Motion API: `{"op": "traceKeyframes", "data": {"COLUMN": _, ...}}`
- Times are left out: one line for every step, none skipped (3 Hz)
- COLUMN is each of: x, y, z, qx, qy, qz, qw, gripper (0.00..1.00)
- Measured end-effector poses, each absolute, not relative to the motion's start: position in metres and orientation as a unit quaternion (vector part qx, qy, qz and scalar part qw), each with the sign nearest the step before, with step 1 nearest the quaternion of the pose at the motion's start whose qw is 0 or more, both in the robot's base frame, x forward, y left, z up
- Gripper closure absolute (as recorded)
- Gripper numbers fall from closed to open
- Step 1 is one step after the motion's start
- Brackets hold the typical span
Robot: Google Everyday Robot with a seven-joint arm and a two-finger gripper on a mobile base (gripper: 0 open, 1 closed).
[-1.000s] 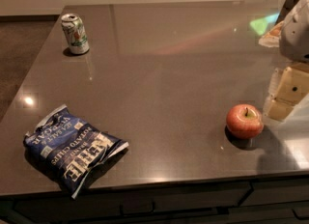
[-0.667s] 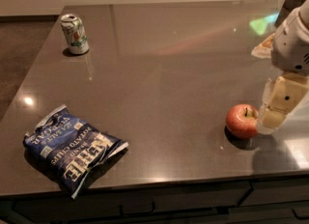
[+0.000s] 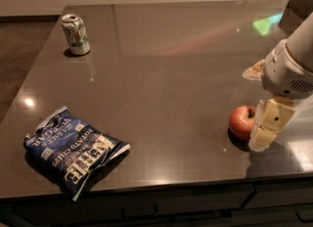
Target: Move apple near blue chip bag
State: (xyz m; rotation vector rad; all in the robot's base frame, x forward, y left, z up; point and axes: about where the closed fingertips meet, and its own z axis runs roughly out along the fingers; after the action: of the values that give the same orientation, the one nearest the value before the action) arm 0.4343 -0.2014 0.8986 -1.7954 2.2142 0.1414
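Observation:
The apple (image 3: 242, 121) is red-orange and rests on the dark table near the front right edge. My gripper (image 3: 262, 139) is cream-coloured and hangs from the white arm. It is low over the table, against the apple's right side, and covers part of it. The blue chip bag (image 3: 73, 151) is navy with white lettering and lies flat at the front left of the table, far from the apple.
A green-and-white soda can (image 3: 76, 34) stands upright at the back left. The tan piece just left of my arm is my gripper's other finger. A dark box (image 3: 298, 6) stands at the back right corner. The table's front edge (image 3: 156, 184) runs just below the bag and the apple.
My gripper has moved down and to the left, from beside the apple to partly in front of it. The apple, bag and can have not moved.

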Motion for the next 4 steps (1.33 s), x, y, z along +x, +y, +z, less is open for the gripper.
{"op": "traceKeyframes", "data": {"x": 0.432, "y": -0.202, "z": 0.878, "qx": -0.627, "qy": 0.764, "qz": 0.061, "qw": 0.14, "gripper": 0.0}}
{"op": "traceKeyframes", "data": {"x": 0.428, "y": -0.203, "z": 0.86, "qx": -0.633, "qy": 0.759, "qz": 0.067, "qw": 0.135, "gripper": 0.01}}
{"op": "traceKeyframes", "data": {"x": 0.425, "y": -0.203, "z": 0.85, "qx": -0.637, "qy": 0.757, "qz": 0.07, "qw": 0.127, "gripper": 0.23}}
{"op": "traceKeyframes", "data": {"x": 0.425, "y": -0.204, "z": 0.845, "qx": -0.635, "qy": 0.76, "qz": 0.071, "qw": 0.122, "gripper": 0.46}}
